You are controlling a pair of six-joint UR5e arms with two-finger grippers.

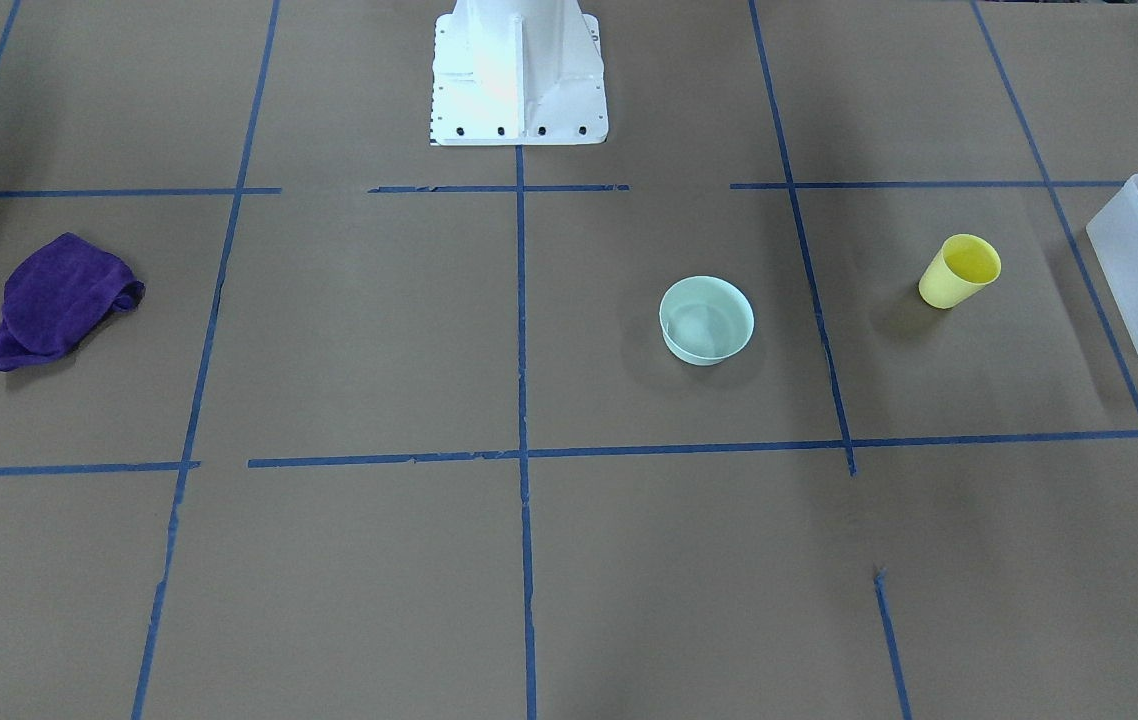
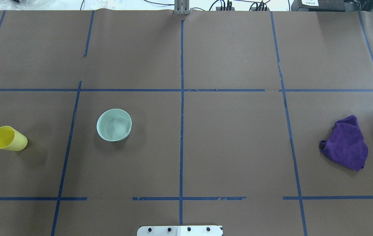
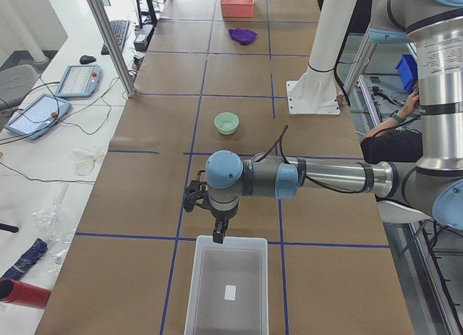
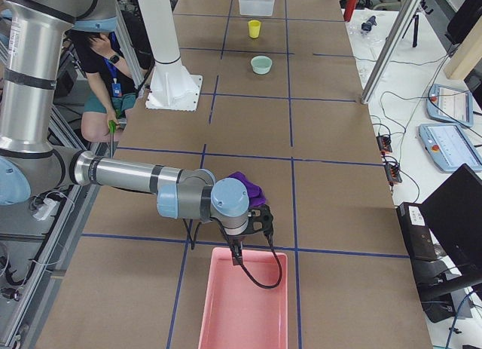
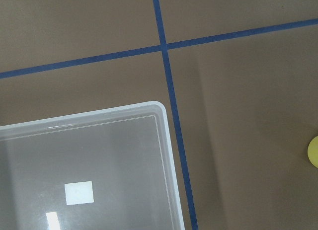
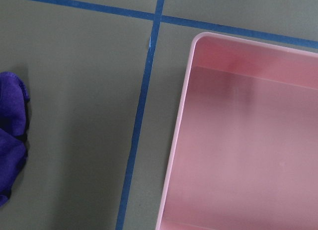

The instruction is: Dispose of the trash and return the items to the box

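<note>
Paper of a dull brown is spread over the long table [image 2: 239, 147], and it is divided into large rectangles by lines of blue tape [image 2: 181, 131]. A white metal pedestal [image 1: 519, 75] is bolted at the top centre of the front-facing view. In the side views, a white desk along the table's far edge is strewn with cables and handheld control tablets, and a seated person is seen beside the robot's base.

The left arm [image 3: 325, 177] is stretched across the middle of the left side view, with the left gripper [image 3: 218, 234] pointed down. The right arm [image 4: 128, 176] is held likewise in the right side view, with the right gripper [image 4: 237, 252] pointed down. Whether either pair of jaws is open or closed cannot be told, since they are seen in the side views only.

A translucent frosted-white rectangular plastic bin [image 3: 199, 299] with a small white label is set at the bottom centre of the left side view. The left gripper is hung just above its far rim. A pink rectangular plastic tray [image 4: 218, 319] is placed at the bottom of the right side view, below the right gripper's tips. A crumpled purple cloth [image 2: 345, 142] is seen at the right of the overhead view, near that tray.

A pale mint-green round plastic bowl [image 2: 114, 125] is set upright left of centre in the overhead view, well apart from both grippers. A small yellow plastic tumbler cup [image 2: 9, 138] is stood mouth up at the far left of that view, between bowl and bin. Only a sliver of it is caught at the right edge of the left wrist view.
</note>
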